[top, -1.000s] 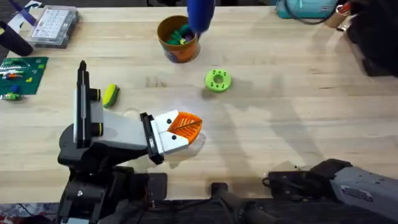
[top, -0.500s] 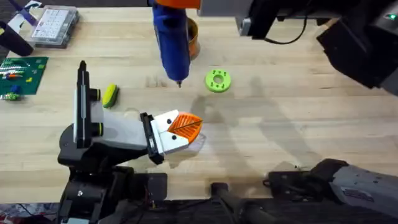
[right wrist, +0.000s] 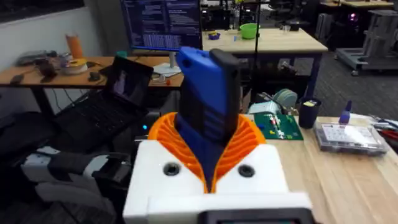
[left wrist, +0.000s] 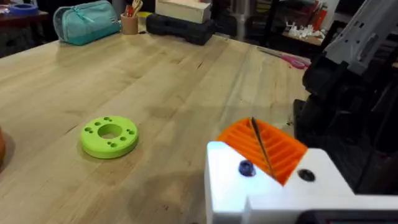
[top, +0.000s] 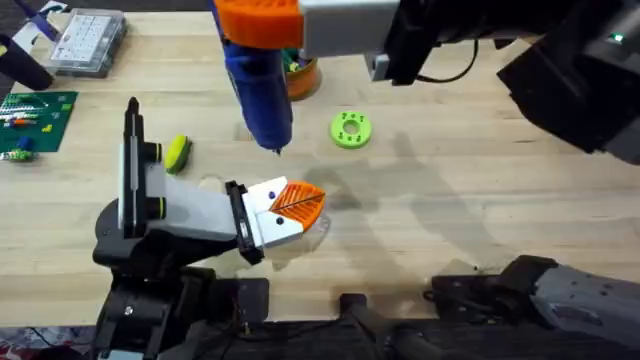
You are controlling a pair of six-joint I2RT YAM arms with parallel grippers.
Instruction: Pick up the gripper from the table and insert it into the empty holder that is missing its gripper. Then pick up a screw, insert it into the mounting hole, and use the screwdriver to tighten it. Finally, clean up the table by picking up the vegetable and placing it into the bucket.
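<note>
At the far left edge of the table [top: 480, 230] lie a green circuit board [top: 35, 118] and a clear parts box [top: 88, 40], both well apart from the work. Nearer, at the left, the holder [top: 165, 215] stands on its black base with its end plate turned right. The gripper [top: 285, 208] already sits in that plate, orange ribbed tip pointing right, so the insertion step looks done. The left wrist view looks along this same piece; whether the left arm's own fingers are spread or pressed together cannot be told.

Just beyond the holder, the vegetable [top: 178, 153] lies on the wood beside the upright part, not yet cleared away.

Moving right, the screwdriver [top: 258, 90] hangs nearly upright, bit down, its tip above bare table just beyond the mounted gripper. The right gripper [right wrist: 208, 163] pinches the blue body between its orange ribbed pads [right wrist: 163, 140], holding it vertical so the bit can probably come straight down onto the mounting hole. The bit is not yet touching the piece.

Behind the screwdriver, partly hidden by it, sits the bucket [top: 301, 72], with coloured things inside. To its right and nearer lies the green disc [top: 350, 129], alone on the wood.
</note>
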